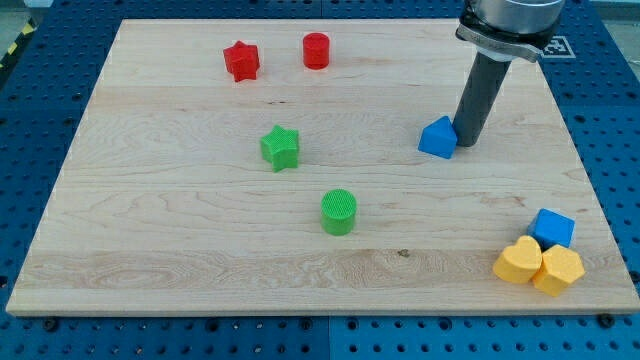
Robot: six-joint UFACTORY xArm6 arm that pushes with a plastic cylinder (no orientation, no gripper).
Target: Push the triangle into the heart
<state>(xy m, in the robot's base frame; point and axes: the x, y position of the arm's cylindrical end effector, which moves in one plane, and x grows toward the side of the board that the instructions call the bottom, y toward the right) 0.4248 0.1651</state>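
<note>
surroundings: blue perforated base plate (600,60) shows on all sides of the board; yellow-black hazard tape (14,45) at the view's top-left corner.
board: light wooden table top (200,250), grain running left-right, fills most of the view.
arm: my dark rod (482,95) comes down from the view's top right, tilting slightly left toward its lower end.
my tip: (464,140) on the board, touching the right side of the blue triangle. No hand on this rig, so nothing released or clenched; contact is a side push only.
blue triangle: (437,138) right of centre, well apart from the heart, which sits below and to its right.
yellow heart: (518,261) near the view's bottom-right corner, touching a yellow block (559,270), shape hard to make out, on its right.
blue cube: (553,229) just above the two yellow ones, touching them.
green star: (280,147) centre-left.
green cylinder: (339,212) below and right of the star.
red star: (241,61) upper left.
red cylinder: (316,50) just right of it.
</note>
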